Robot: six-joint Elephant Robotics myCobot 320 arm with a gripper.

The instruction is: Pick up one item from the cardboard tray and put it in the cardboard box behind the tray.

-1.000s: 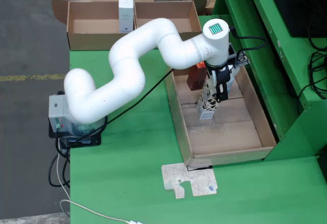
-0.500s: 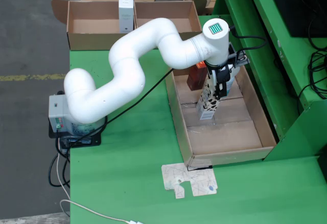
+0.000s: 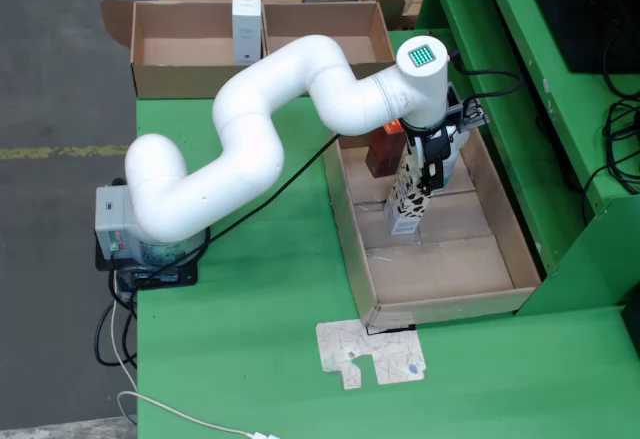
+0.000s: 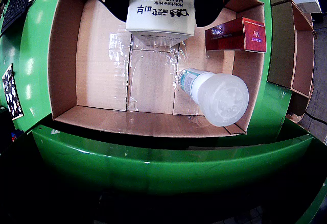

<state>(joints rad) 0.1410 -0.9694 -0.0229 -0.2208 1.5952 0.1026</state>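
My gripper (image 3: 421,172) is shut on a white hand cream box with a black pattern (image 3: 404,202) and holds it upright over the middle of the long cardboard tray (image 3: 350,244). In the wrist view the box (image 4: 161,9) fills the top centre between the jaws, above the tray floor (image 4: 102,55). A red box (image 4: 236,34) and a white bottle with a clear cap (image 4: 217,95) lie in the tray. The red box also shows in the fixed view (image 3: 383,151); the bottle is partly hidden there. The cardboard box (image 3: 190,81) stands beyond the tray's far end.
A white carton (image 3: 246,29) stands at the cardboard box's middle divider. A flat cardboard scrap (image 3: 370,352) lies on the green table near the tray's front end. A green frame (image 3: 560,159) with cables runs along the tray's right. The arm's base (image 3: 122,227) sits at the table's left edge.
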